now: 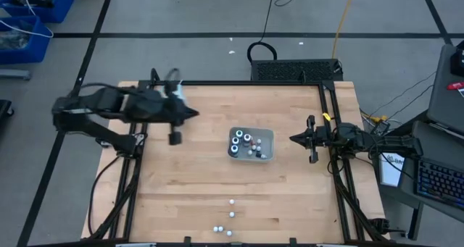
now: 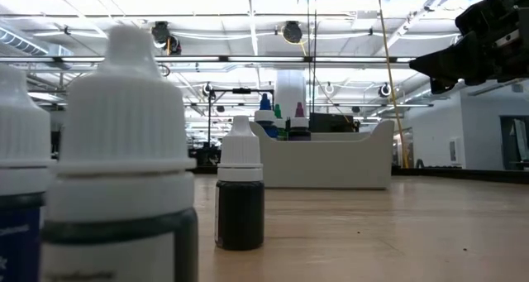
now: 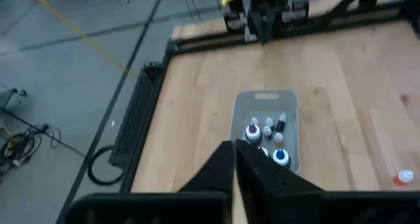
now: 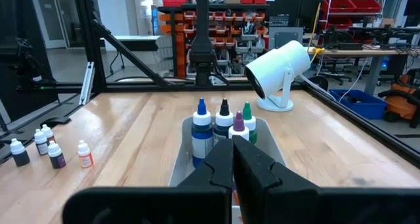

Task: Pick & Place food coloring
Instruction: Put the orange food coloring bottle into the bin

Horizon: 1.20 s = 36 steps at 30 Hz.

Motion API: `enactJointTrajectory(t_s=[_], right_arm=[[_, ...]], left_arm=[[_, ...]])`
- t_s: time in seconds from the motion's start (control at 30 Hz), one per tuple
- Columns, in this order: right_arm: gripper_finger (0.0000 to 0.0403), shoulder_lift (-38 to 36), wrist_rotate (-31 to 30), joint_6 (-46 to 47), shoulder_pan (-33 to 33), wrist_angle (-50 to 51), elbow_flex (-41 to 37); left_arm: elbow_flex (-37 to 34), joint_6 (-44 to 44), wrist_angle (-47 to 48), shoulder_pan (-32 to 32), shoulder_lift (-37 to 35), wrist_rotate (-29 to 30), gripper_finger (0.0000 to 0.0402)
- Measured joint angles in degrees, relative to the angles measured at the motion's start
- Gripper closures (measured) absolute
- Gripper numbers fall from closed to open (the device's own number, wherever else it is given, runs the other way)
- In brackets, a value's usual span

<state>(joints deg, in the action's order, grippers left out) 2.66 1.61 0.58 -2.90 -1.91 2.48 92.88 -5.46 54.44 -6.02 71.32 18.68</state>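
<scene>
Two arms of dark, near-black casing are seen from above, built of blocky housings joined by slimmer links. The left arm (image 1: 109,109) is made of bulky rounded segments, and a pale patch, part of a white lamp-like object standing on the table, is seen near its wrist. The right arm (image 1: 362,140) is slimmer in outline, and a small yellow mark is shown close to its wrist. Each arm is ended by two narrow, matte black fingers tapering to blunt tips: the left gripper (image 3: 234,159) and the right gripper (image 4: 233,159) are shaped alike in the wrist views. No printed markings can be made out.
</scene>
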Motion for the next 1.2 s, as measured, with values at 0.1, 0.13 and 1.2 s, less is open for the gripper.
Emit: enactJointTrajectory(t_s=[0.1,0.13,1.2], right_arm=[[0.0403,0.00,0.00,0.22,0.00,0.02,0.00],[0.0403,0.00,0.02,0.22,-0.02,0.00,0.00],[0.0403,0.02,0.00,0.44,-0.02,-0.07,0.00]], left_arm=[[-9.05,0.64,-4.42,0.00,-7.91,0.05,0.0392],[-12.27,0.69,-6.40,0.00,-10.41,0.20,0.0392],[-78.41,-6.58,-64.74,10.58,-43.57,-30.11,0.0400]])
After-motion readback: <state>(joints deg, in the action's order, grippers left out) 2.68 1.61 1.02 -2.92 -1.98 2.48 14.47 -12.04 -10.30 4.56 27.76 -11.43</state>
